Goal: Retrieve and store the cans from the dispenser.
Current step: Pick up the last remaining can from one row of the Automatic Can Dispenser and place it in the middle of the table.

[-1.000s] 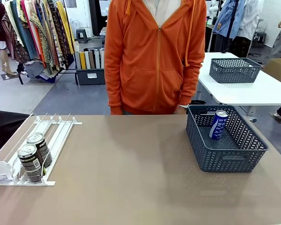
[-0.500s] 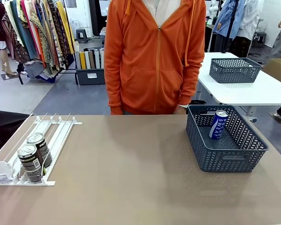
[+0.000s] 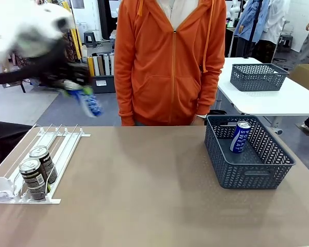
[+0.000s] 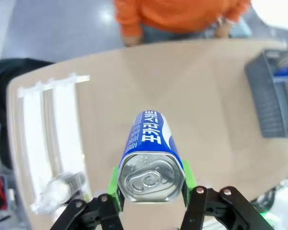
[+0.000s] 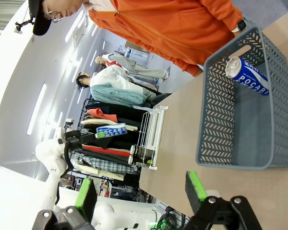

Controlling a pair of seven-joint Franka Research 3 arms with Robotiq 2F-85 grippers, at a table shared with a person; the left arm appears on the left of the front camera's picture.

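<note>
Where no arm showed before, left hand (image 4: 151, 184) now grips blue can (image 4: 150, 136) high over table (image 3: 144, 180) | right hand (image 5: 141, 190) wide, empty

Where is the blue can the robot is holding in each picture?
Front view: held blue can, upper left, blurred, up in the air.
Left wrist view: held blue can, bottom centre, silver top facing the camera.
Right wrist view: held blue can, small, left of centre, far off.
Shared landmark: the grey basket.

left arm (image 3: 26, 25): white, rounded | fingers (image 4: 114, 187): black, green pads, silver screws
</note>
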